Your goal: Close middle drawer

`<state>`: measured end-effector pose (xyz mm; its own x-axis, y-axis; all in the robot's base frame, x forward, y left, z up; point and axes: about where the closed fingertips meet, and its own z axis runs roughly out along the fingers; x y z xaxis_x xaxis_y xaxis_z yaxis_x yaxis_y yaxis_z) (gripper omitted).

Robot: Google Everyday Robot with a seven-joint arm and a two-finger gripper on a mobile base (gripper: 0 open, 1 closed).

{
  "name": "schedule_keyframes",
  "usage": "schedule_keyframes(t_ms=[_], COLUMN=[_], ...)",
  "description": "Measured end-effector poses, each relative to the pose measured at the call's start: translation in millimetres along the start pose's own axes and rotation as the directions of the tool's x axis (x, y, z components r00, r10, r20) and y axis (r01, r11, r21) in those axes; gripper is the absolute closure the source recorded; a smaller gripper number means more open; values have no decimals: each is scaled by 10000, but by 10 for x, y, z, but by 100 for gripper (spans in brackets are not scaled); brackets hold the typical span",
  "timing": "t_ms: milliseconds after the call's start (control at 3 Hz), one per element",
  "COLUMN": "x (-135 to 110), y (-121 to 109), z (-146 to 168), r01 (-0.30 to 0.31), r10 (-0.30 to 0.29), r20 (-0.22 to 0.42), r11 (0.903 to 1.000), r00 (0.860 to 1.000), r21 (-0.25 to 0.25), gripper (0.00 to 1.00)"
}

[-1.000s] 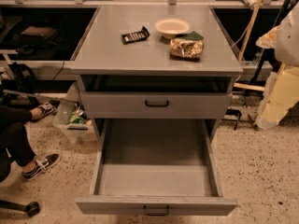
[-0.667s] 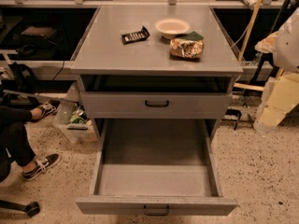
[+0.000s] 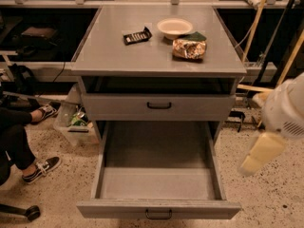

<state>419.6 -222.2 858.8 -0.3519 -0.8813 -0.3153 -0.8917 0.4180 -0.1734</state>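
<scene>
The middle drawer (image 3: 156,184) of the grey cabinet is pulled far out toward me. Its long shallow tray is empty, and its small black handle (image 3: 158,215) sits on the front at the bottom of the view. The upper drawer (image 3: 159,107) above it stands only a little out. The lowest drawer is hidden under the open one. My gripper (image 3: 248,167) is at the end of the white and cream arm (image 3: 285,113). It hangs to the right of the cabinet, beside the open drawer's right wall and not touching it.
On the cabinet top (image 3: 114,56) lie a dark snack bar (image 3: 137,35), a white bowl (image 3: 175,27) and a chip bag (image 3: 189,48). A seated person's legs and shoes (image 3: 42,167) are at the left. A clear bin (image 3: 73,122) stands by the cabinet's left side. Cables and poles stand at the right.
My arm has swung down and to the left, from level with the upper drawer to level with the open middle drawer. The drawers have not moved.
</scene>
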Motion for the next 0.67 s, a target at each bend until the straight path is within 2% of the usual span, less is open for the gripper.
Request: schedule_keyframes(t_ms=[333, 667], x=[467, 465], y=[315, 315], z=[529, 527], r01=[-1198, -1194], r10=[1206, 1202], r20=[153, 154], r11=[9918, 9918], r00=[9926, 9926], r21=[-449, -448], gripper=[0, 0])
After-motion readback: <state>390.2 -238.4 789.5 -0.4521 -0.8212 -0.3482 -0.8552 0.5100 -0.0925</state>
